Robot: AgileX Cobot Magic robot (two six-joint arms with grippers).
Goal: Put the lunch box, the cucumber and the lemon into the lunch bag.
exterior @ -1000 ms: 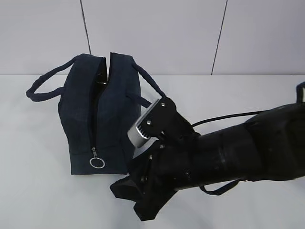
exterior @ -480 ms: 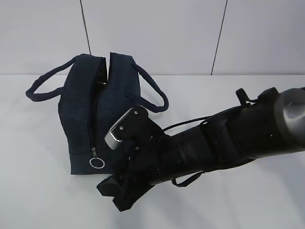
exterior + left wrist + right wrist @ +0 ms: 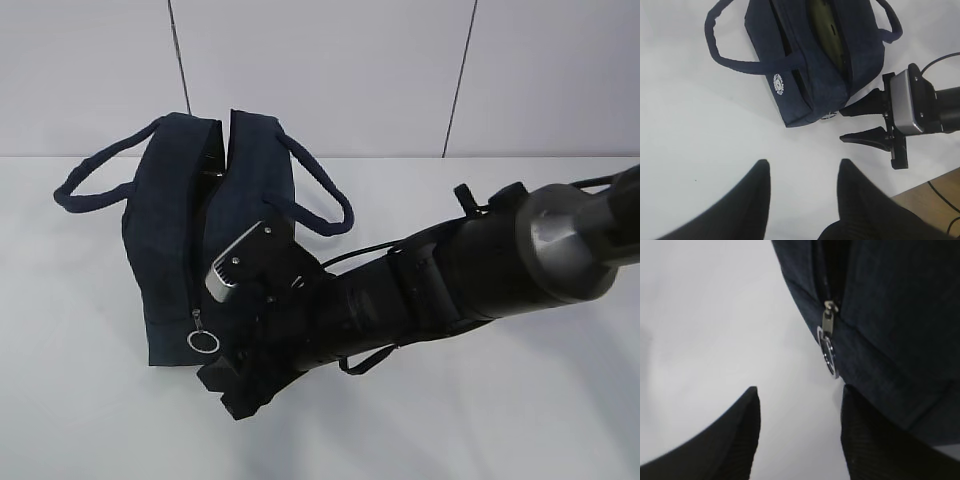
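Standing at the left of the exterior frame on the white table [image 3: 90,420], the lunch bag [image 3: 170,250], its top zip parted and its two handles looping out to either side. Showing through that gap in the left wrist view, upper middle, a strip of ribbed pale green, probably the lunch box [image 3: 827,30]; too little visible for certainty, and cucumber and lemon not making themselves out anywhere. Reaching in from the right edge across the lower middle of the exterior frame, the right arm [image 3: 480,270], blocking the bag's lower right corner. Hovering just beside the bag's end panel, the right gripper [image 3: 797,405], fingers spread moderately apart and gripping nothing. Hanging just above that gap in the right wrist view, the silver ring pull [image 3: 829,356], close to the fingers but not between them. Sitting well apart from the bag at the bottom of its own view, the left gripper [image 3: 802,172], likewise parted and holding nothing.
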